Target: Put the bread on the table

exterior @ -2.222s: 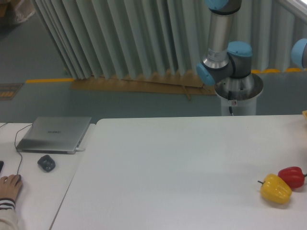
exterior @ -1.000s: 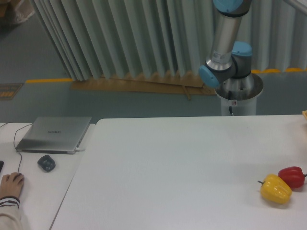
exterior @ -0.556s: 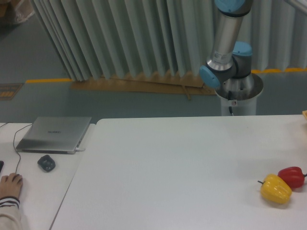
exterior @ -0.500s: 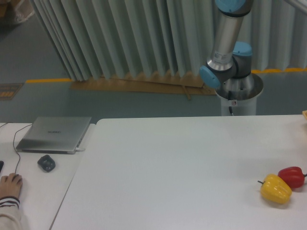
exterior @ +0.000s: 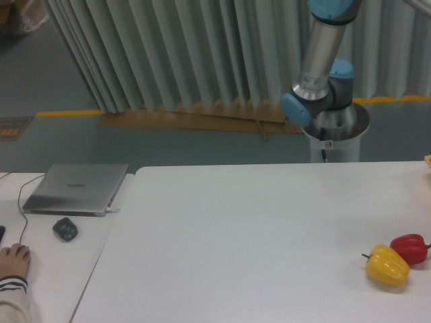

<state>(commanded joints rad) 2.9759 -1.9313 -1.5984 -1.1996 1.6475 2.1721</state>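
The bread is out of view. The large white table fills the lower middle and right of the view. Only the arm's base and lower links show behind the table's far edge, rising out of the top of the frame. The gripper itself is outside the picture.
A yellow pepper and a red pepper lie together near the table's right edge. A small tan sliver shows at the right border. On the narrower desk at left are a closed laptop, a mouse and a person's hand.
The arm's upright link has swung to the right and tilted; its shoulder joint turned with it. The peppers have stayed put.
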